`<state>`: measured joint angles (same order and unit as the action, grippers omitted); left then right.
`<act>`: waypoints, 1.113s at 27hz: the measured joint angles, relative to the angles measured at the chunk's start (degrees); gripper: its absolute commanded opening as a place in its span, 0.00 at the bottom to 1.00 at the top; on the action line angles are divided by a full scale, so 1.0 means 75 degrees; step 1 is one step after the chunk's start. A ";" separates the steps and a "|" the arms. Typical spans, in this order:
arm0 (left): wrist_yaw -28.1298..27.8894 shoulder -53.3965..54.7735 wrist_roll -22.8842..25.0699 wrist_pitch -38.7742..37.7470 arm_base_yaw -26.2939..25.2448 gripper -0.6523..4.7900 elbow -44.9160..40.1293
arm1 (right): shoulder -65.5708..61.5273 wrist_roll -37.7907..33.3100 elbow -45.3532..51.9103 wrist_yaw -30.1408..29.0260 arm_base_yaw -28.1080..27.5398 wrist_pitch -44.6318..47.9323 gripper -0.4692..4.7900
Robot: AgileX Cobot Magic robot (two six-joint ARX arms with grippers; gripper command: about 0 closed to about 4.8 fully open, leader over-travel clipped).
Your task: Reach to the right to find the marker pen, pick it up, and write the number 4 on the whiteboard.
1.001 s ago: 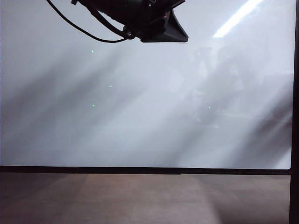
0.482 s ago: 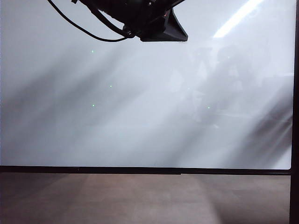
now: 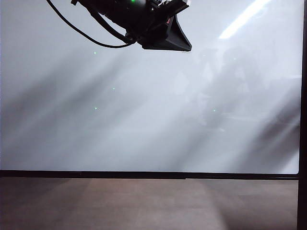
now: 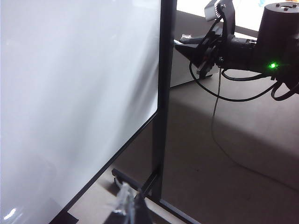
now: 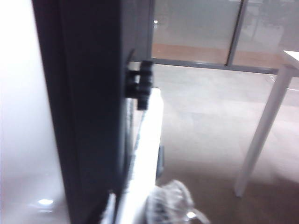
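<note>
Exterior view shows the whiteboard [image 3: 144,120] standing upright, its black frame [image 3: 144,175] running above a brown surface [image 3: 144,201]. A black arm [image 3: 139,19] with a looping cable hangs before the board's upper edge. The left gripper [image 4: 127,207] sits in front of the whiteboard's upper part, too cropped to tell whether its claw is spread or pressed together. The right gripper [image 5: 170,203] hovers just beside the whiteboard's side frame, blurred, so its claw's state cannot be told either.
</note>
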<state>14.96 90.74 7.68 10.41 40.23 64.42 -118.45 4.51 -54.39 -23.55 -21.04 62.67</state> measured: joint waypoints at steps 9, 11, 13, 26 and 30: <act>0.0035 -0.0003 -0.0003 -0.0009 0.0000 0.11 0.0000 | 0.0312 -0.0050 0.0128 0.0603 -0.0012 0.0236 0.09; 0.0064 -0.0245 -0.0146 -0.0291 0.0006 0.11 -0.0006 | 0.1189 -0.0055 0.0513 0.1580 -0.0230 0.0195 0.09; 0.0026 -0.0583 -0.0152 -0.0600 0.0006 0.11 -0.0006 | 0.1920 -0.0125 0.0799 0.2043 -0.0597 -0.0323 0.09; -0.1244 -0.3185 -0.0289 -0.3736 0.0012 0.11 0.1224 | 1.0640 -0.1239 0.0874 0.2346 0.1323 -0.9331 0.08; -0.1568 -0.3174 -0.0280 -0.4109 0.0012 0.11 0.1577 | 1.0888 -0.1370 0.0213 0.2608 0.2186 -1.0716 0.08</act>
<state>3.20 66.94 5.58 -20.40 40.32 76.25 -36.80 -5.76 -52.80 -3.99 -4.64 -17.69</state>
